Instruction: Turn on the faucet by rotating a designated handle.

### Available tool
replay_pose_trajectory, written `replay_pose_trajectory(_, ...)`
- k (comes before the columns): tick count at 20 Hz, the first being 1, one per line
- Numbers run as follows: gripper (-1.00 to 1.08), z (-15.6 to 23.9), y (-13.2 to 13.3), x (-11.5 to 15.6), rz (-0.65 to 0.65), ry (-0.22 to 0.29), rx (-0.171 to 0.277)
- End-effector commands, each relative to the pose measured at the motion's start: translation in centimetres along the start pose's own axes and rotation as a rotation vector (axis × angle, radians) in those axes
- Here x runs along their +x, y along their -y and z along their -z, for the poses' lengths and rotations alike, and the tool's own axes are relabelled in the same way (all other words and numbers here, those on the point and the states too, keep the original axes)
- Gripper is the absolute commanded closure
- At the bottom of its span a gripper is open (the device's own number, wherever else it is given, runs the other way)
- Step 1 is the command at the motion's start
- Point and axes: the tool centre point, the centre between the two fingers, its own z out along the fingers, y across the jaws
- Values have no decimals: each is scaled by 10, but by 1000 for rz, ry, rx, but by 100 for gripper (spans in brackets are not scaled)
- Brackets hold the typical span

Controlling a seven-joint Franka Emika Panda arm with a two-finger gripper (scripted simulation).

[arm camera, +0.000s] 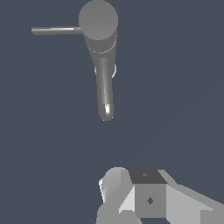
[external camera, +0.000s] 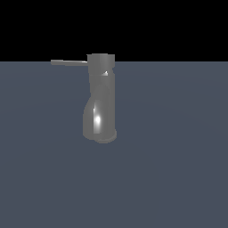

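The faucet (external camera: 100, 100) is a glossy grey upright column with a bulging lower part, a round base and a wider cap. It stands on the dark blue-grey floor in the middle of the exterior view. The handle (external camera: 69, 62) is a thin grey rod jutting level from the cap toward the exterior view's left. The wrist view looks down on the faucet (arm camera: 99, 21), with the handle (arm camera: 55, 30) sticking out sideways from the cap and the curved body running away below it. No gripper fingers show in the exterior view.
The floor (external camera: 178, 156) is flat and blue-grey, with a black background above its far edge. A white and grey blocky part of the robot arm (arm camera: 148, 199) shows at the edge of the wrist view, well away from the faucet.
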Motion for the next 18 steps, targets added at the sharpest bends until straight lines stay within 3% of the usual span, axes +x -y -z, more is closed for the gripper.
replay_pose_trajectory(1, 108, 0, 0, 0, 0, 0, 0)
replay_pose_trajectory(11, 108, 9, 12, 2, 31, -38, -20)
replay_pose_trajectory(18, 108, 8, 13, 4, 22, -38, -17)
